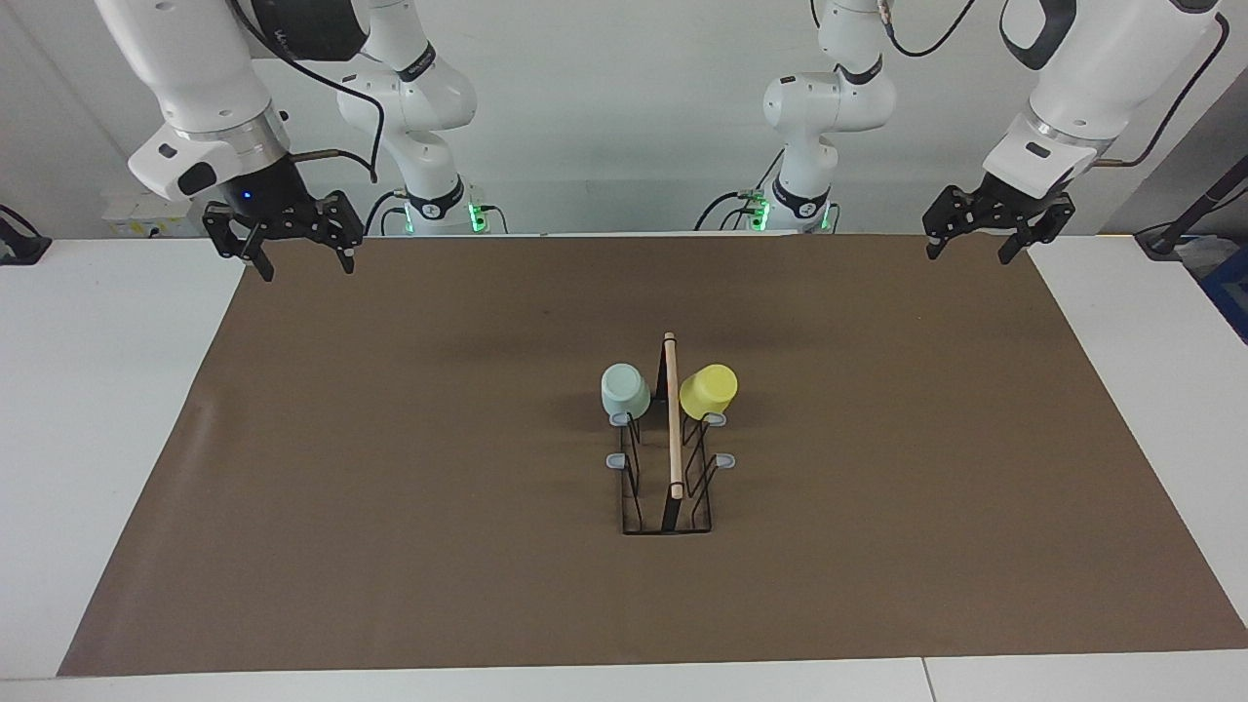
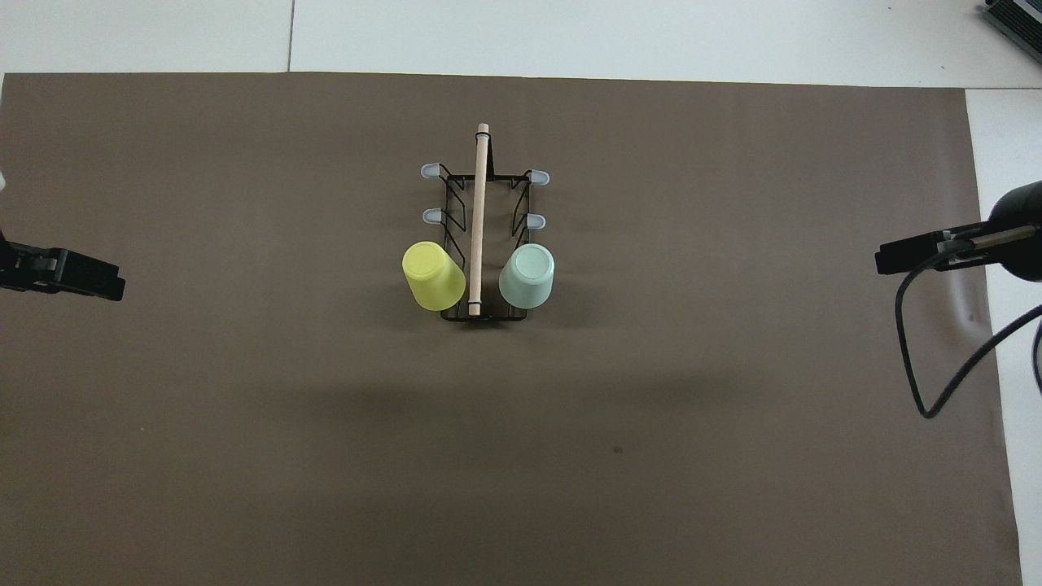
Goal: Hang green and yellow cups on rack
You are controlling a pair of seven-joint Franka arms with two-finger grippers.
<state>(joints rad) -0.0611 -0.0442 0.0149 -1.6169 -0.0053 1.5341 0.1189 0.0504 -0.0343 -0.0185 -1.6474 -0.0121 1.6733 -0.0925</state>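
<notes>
The black wire rack (image 1: 673,487) (image 2: 479,203) with its wooden rod stands mid-mat. On the prongs of its end nearest the robots, both cups hang upside down. The green cup (image 1: 625,390) (image 2: 527,274) is on the right arm's side and the yellow cup (image 1: 709,390) (image 2: 431,275) on the left arm's side. My right gripper (image 1: 304,265) (image 2: 891,259) hangs open and empty over the mat's edge at the right arm's end. My left gripper (image 1: 967,255) (image 2: 106,285) waits open and empty over the mat's edge at the left arm's end.
A brown mat (image 1: 390,487) covers most of the white table (image 1: 97,390). Several grey-tipped prongs (image 2: 430,216) of the rack are bare. A black cable (image 2: 920,366) loops down from the right arm.
</notes>
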